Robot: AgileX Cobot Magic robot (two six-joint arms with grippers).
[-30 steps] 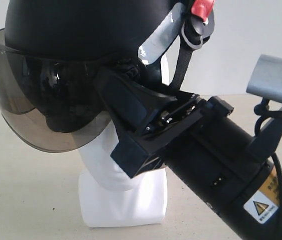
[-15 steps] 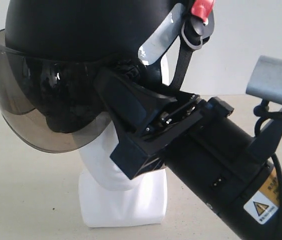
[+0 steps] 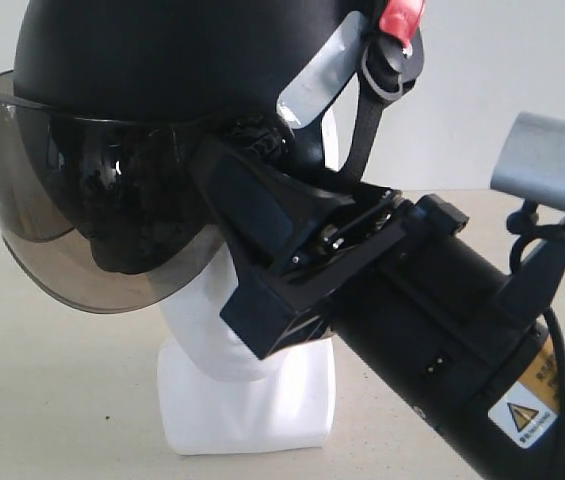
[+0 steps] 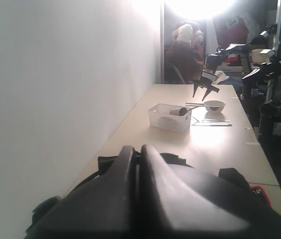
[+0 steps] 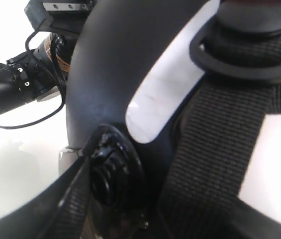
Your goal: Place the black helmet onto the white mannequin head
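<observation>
You see a pale beige bench (image 3: 62,380) running along a plain white wall (image 3: 522,60); down its far end sit a white basket (image 4: 169,117) and a white bowl (image 4: 214,105), with another robot arm (image 4: 207,85) above them and bright glare behind. The white mannequin head (image 3: 252,400) stands upright on the bench on its block base; the black helmet (image 3: 162,50) sits on top of it, with the smoky visor (image 3: 92,230) hanging over the face. Your right gripper (image 3: 237,240) has its fingers about half open; the upper one lies against the helmet's lower rim by the visor hinge (image 5: 108,174), beside the black strap (image 5: 220,149); you cannot tell whether anything is clamped. Your left gripper (image 4: 136,169) shows fingers pressed almost together above the helmet's shell; whether they touch it is unclear.
</observation>
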